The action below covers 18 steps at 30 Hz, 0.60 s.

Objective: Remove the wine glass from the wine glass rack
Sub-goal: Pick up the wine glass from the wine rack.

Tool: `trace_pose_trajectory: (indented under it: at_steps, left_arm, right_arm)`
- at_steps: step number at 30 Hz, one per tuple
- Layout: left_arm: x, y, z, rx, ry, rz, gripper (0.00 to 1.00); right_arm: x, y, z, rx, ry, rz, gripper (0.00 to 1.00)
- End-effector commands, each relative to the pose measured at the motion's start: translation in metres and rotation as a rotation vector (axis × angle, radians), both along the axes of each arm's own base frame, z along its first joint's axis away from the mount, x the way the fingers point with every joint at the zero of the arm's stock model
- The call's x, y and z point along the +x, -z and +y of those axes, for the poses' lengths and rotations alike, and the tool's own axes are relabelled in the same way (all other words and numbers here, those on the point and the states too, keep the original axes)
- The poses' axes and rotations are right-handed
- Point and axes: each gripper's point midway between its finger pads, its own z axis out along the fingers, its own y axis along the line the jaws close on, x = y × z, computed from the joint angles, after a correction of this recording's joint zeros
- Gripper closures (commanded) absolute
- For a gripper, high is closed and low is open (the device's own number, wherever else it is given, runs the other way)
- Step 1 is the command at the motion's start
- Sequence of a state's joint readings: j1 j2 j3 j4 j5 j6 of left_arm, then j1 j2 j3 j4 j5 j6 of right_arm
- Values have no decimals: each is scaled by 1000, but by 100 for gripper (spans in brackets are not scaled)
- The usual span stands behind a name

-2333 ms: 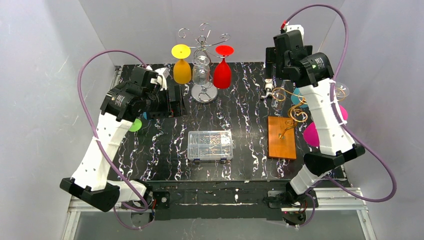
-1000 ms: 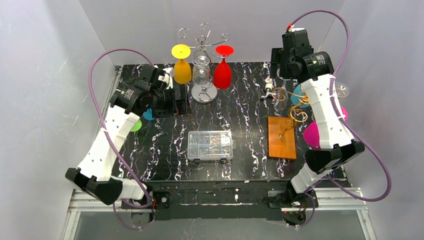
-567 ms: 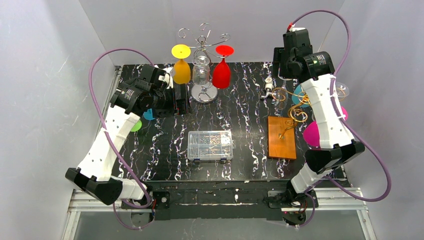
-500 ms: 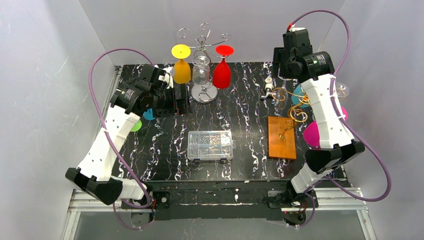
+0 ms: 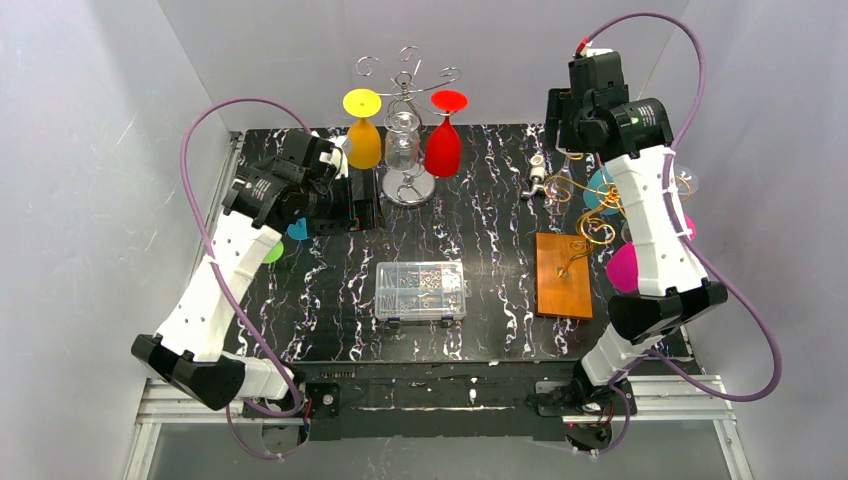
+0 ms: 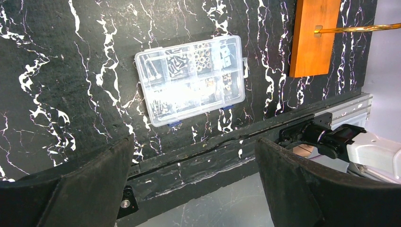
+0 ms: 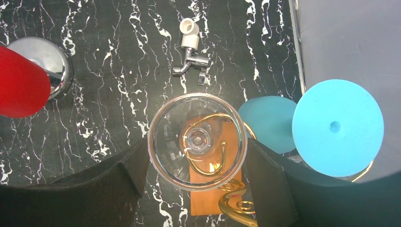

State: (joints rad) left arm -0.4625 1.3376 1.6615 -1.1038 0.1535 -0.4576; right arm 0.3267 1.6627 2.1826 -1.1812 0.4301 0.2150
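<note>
The right gripper [image 7: 196,150] had come down slightly to the clear wine glass [image 7: 171,142], its jaws closed on it. The left gripper [image 6: 194,142] stayed spread and empty.

Black table [image 5: 490,255]: parts box [image 5: 421,290], faucet [image 5: 538,176]

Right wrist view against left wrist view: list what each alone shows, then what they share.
Right wrist only: a clear glass seen from above, a tap, two blue discs and a red glass. Left wrist only: a parts box and the front rail. Both: the orange board and the black table.
</note>
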Motion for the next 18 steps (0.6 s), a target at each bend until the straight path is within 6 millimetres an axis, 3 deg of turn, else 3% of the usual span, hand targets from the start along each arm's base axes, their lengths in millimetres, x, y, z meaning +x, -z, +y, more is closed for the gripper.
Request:
trace_pose_trajectory:
  at_steps: [1, 18]
  left_arm:
    - [-4, 1, 0, 3, 5, 6, 2]
    - [-4, 2, -3, 5, 13, 11, 2]
  right_arm:
    - [4, -17, -3, 17, 23, -56, 48]
    - [2, -30, -23, -42, 112, -98, 48]
